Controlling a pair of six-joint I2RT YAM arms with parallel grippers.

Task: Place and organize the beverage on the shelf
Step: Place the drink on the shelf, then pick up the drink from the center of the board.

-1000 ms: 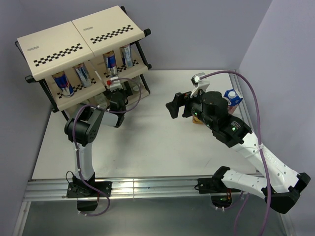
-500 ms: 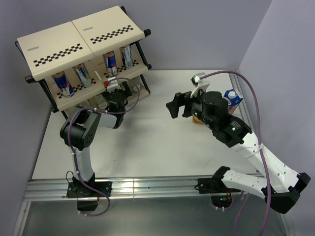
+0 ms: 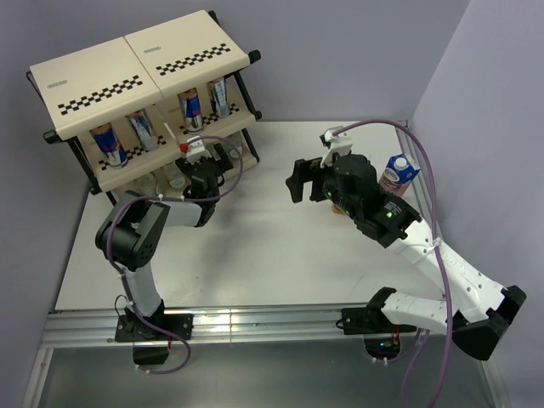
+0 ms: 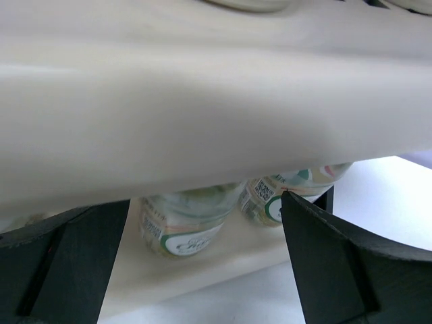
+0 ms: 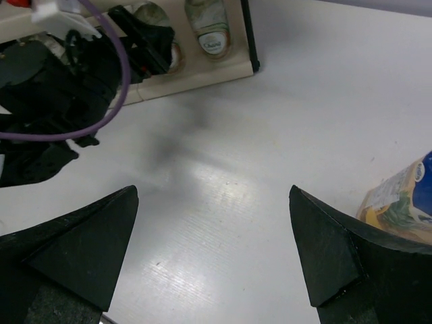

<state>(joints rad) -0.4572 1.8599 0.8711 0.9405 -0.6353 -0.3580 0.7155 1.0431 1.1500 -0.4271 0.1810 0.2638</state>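
Note:
The shelf (image 3: 127, 64) stands at the far left. Several blue-silver-red cans (image 3: 144, 127) stand on its middle tier. Clear bottles (image 4: 185, 226) stand on the bottom tier, also seen in the right wrist view (image 5: 209, 27). My left gripper (image 3: 204, 161) is open and empty at the bottom tier's front edge, with two bottles just beyond its fingertips in the left wrist view (image 4: 206, 202). My right gripper (image 3: 302, 180) is open and empty above the bare table, as its wrist view (image 5: 214, 196) shows. A purple-blue carton (image 3: 398, 172) stands to its right. The yellow carton (image 5: 401, 202) stands beside the right finger.
The middle tier's cream panel (image 4: 202, 101) hangs low over my left gripper. The shelf's black frame post (image 5: 246, 34) stands at the bottom tier's right end. Grey walls close the back and the right side. The left arm (image 5: 61, 88) shows in the right wrist view.
My left arm's elbow has swung down and left while its gripper stays at the bottom tier. My right arm has shifted left, uncovering the purple-blue carton.

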